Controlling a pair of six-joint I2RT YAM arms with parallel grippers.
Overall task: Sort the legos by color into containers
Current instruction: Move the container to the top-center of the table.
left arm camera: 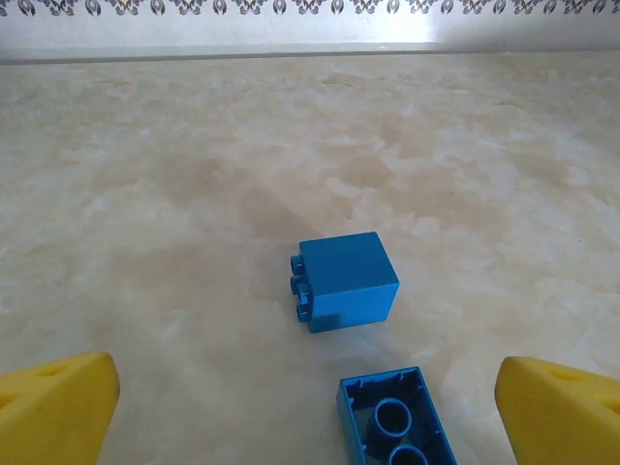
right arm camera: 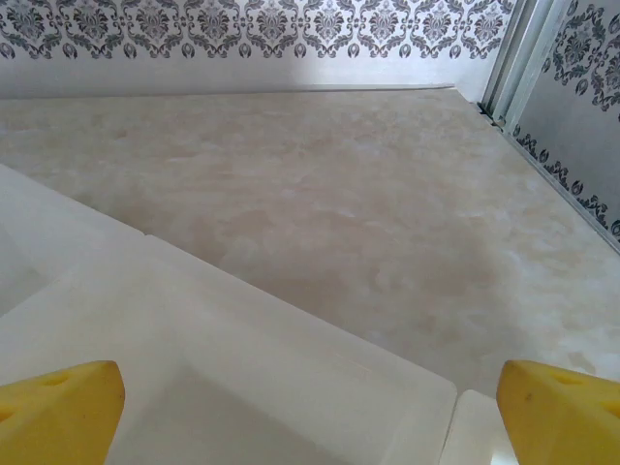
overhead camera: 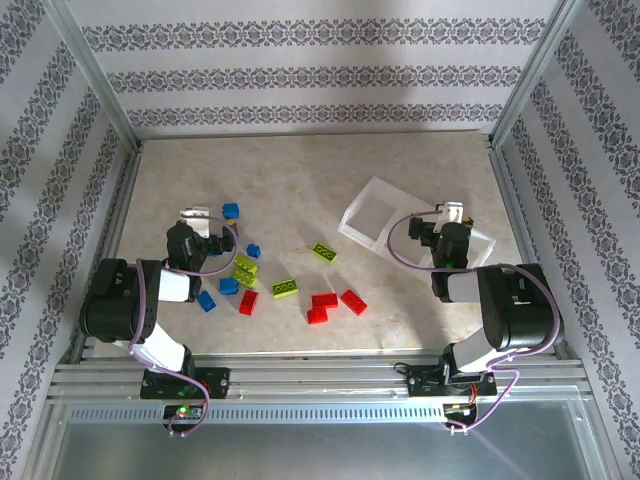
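Observation:
Blue, lime green and red legos lie scattered on the table's left and middle, among them a green brick (overhead camera: 324,252) and a red brick (overhead camera: 353,302). My left gripper (overhead camera: 196,213) is open low over the table. A blue cube brick (left arm camera: 344,281) lies on its side ahead of it (overhead camera: 231,211). An upside-down blue brick (left arm camera: 397,426) sits between the yellow fingertips (left arm camera: 58,407), nearer the right one. The translucent white containers (overhead camera: 375,212) stand in a row at the right. My right gripper (overhead camera: 452,212) hangs open over one bin's rim (right arm camera: 291,320), holding nothing.
Metal frame posts and patterned walls close in the table on three sides. A second bin's corner (right arm camera: 475,436) shows at the lower right of the right wrist view. Bare tabletop stretches behind the bins and behind the bricks.

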